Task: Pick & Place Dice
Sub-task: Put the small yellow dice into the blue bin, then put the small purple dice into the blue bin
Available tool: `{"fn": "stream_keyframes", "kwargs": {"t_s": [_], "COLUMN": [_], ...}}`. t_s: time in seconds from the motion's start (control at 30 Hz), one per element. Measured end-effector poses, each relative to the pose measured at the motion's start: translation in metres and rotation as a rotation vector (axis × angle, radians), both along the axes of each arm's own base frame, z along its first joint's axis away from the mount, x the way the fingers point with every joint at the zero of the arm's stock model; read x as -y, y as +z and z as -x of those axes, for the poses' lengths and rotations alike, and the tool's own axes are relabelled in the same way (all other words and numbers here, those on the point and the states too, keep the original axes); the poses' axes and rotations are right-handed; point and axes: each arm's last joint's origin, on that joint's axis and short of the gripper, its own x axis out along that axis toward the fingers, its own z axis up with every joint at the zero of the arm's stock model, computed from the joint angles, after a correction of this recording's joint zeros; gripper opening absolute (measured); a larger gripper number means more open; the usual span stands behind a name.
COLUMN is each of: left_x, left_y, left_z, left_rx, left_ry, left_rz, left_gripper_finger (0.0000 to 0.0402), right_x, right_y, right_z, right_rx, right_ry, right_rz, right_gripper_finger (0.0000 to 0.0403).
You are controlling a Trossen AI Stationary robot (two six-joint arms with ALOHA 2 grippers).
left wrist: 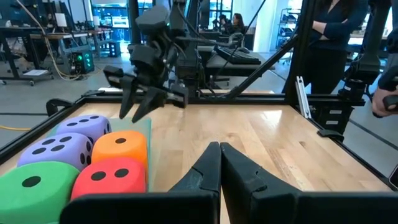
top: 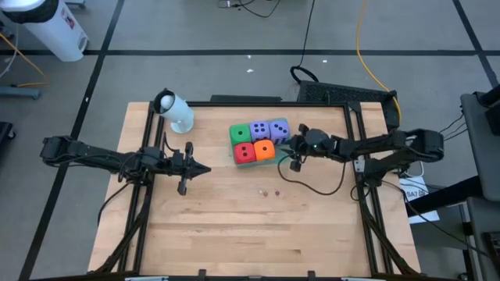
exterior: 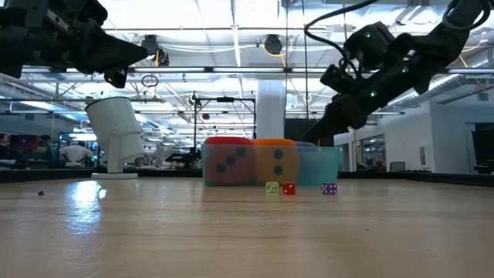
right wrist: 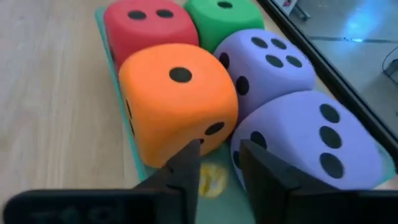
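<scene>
Several big soft dice stand packed together on a teal tray (right wrist: pixel 115 102) at mid-table: orange (right wrist: pixel 177 99), red (right wrist: pixel 146 25), green (right wrist: pixel 224 15) and two purple (right wrist: pixel 267 62) (right wrist: pixel 314 140). My right gripper (right wrist: pixel 219 163) hovers open and tilted down at the tray's right side, its fingers before the orange die and the nearer purple one. A small yellowish bit (right wrist: pixel 211 179) shows in the gap. Left of the dice, my left gripper (top: pixel 205 168) stays shut and level above the table. My right gripper has the small yellowish bit (right wrist: pixel 211 179) in the gap close by one finger (right wrist: pixel 186 171), over the teal tray. Whether the finger touches it I cannot tell. The big dice stand apart from both fingers.
Three tiny dice (exterior: pixel 272 188) (exterior: pixel 289 188) (exterior: pixel 329 188) lie on the bare wood nearer the front than the tray. A white cup-like thing (top: pixel 176 111) lies at the far left. A raised black frame (top: pixel 359 117) borders the table. A person (left wrist: pixel 336 37) stands beyond the right edge.
</scene>
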Motion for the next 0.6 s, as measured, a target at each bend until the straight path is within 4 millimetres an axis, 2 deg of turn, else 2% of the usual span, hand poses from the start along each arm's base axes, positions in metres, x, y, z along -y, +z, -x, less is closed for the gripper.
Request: {"fn": "stream_keyframes", "kwargs": {"t_s": [0.2,0.33,0.47,0.6], "left_x": [0.000,0.000,0.000,0.000], "left_y": [0.000,0.000,0.000,-0.001], "left_z": [0.000,0.000,0.000,0.000], "left_rx": [-0.001,-0.003,-0.005,-0.009], "left_ry": [0.000,0.000,0.000,-0.001], "left_rz": [0.011,0.011,0.010,0.010], "left_gripper_finger": [0.0005,0.0005,0.0005,0.0006], "right_x": [0.003,0.002,0.002,-0.012], "right_y": [-0.005,-0.002,-0.001,0.013], "right_z": [-0.005,-0.004,-0.004,-0.005], "right_rx": [0.032,0.046,0.052,0.129], "right_ry": [-0.028,-0.027,-0.019,0.027], "right_rz": [-0.040,-0.035,-0.033,-0.035], "right_gripper_finger": [0.0199,0.0236,0.0231,0.0171]}}
